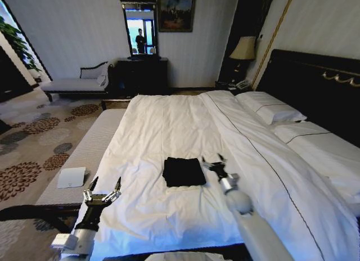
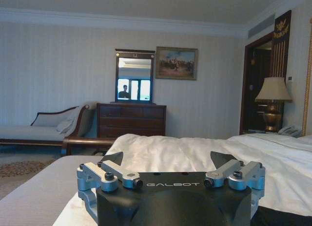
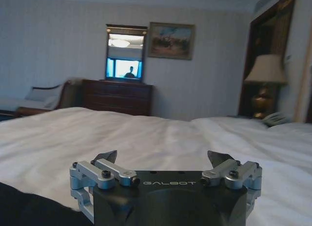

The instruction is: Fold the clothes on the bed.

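Looking down from the head, we see the black T-shirt (image 1: pixel 184 171) folded into a neat rectangle on the bed (image 1: pixel 169 126), just beside our released right tool (image 1: pixel 214 162); our left tool (image 1: pixel 103 189), also spread, hovers near the bed's edge. In the right wrist view, dark fabric lies beside the tool.

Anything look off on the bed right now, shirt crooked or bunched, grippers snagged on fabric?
Nothing stands out. The black T-shirt lies as a compact, roughly square fold on the white bed. The right gripper hovers open just beside it; the left gripper is open near the bed's edge. Neither holds fabric.
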Robot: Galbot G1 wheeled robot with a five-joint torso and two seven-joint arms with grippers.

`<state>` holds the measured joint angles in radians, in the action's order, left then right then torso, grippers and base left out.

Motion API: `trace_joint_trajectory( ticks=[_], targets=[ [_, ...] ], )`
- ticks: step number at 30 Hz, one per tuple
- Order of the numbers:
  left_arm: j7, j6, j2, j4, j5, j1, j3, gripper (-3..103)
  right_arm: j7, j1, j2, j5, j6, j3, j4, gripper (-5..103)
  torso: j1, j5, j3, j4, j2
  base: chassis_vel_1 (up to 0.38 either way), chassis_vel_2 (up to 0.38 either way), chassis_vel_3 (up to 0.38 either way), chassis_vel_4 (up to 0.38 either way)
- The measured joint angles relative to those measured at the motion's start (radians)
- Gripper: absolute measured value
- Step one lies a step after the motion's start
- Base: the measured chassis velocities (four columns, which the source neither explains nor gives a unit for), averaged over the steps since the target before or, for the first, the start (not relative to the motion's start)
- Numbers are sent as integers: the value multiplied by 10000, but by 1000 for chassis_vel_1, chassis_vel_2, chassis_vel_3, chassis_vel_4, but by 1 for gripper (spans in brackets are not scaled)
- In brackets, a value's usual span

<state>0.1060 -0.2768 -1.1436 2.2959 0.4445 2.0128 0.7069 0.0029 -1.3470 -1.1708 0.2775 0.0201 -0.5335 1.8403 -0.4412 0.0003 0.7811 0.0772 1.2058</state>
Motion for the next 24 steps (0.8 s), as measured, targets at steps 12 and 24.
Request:
trace_joint_trajectory(
  ticks=[12, 24],
  targets=[
    [0, 0, 0, 0, 0, 0, 0, 100, -401, -1731, -329, -364, 588, -1531, 850, 100, 0, -3, 0, -1, 1, 0, 0, 0, 0],
    [0, 0, 0, 0, 0, 0, 0, 100, -357, -2502, -311, -4, 621, -2266, 1259, 100, 1, -3, 0, -2, 0, 0, 0, 0, 0]
  ],
)
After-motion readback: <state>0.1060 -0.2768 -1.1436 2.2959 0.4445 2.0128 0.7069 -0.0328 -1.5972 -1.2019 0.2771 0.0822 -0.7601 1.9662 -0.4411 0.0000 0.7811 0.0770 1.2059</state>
